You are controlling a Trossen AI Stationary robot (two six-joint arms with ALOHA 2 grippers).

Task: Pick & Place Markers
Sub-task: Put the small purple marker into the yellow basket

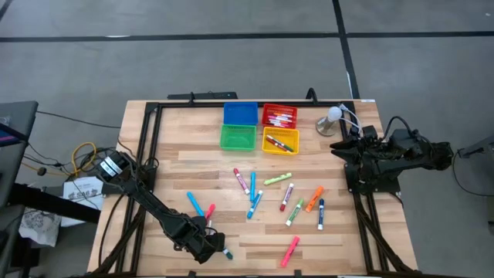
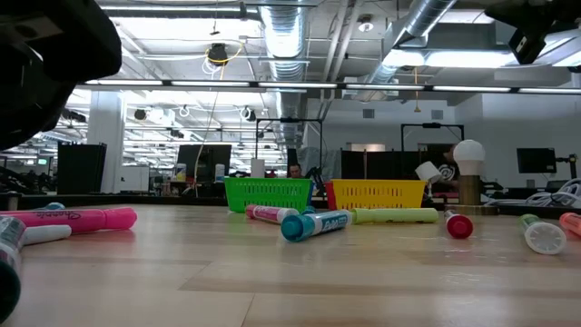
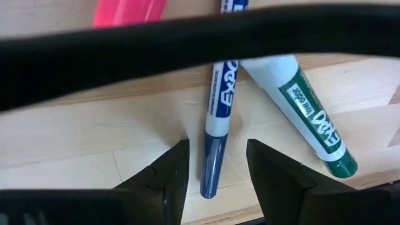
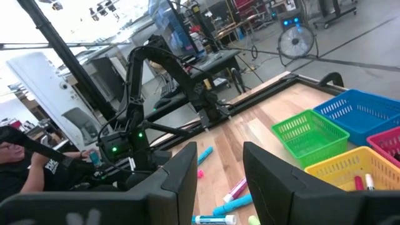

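Two markers lie in front of the left gripper in its wrist view: a blue-capped marker running straight between the jaws, and a green marker just beside it, angled away. The jaws stand apart on either side of the blue cap, released and not yet pressing it. Markers like these should be light, stiff and smooth-barrelled, so they may roll or skid on the bench if nudged from one side; squeezing across the barrel near its middle looks safer than pinching the tapering cap end. In the high view the left arm reaches low over the bench's near left part, its gripper close to the wood. About a dozen more markers lie scattered mid-bench, well apart from the four small bins at the far edge; the red and yellow bins already hold some. The right gripper waits raised at the bench's right edge, jaws parted and empty.
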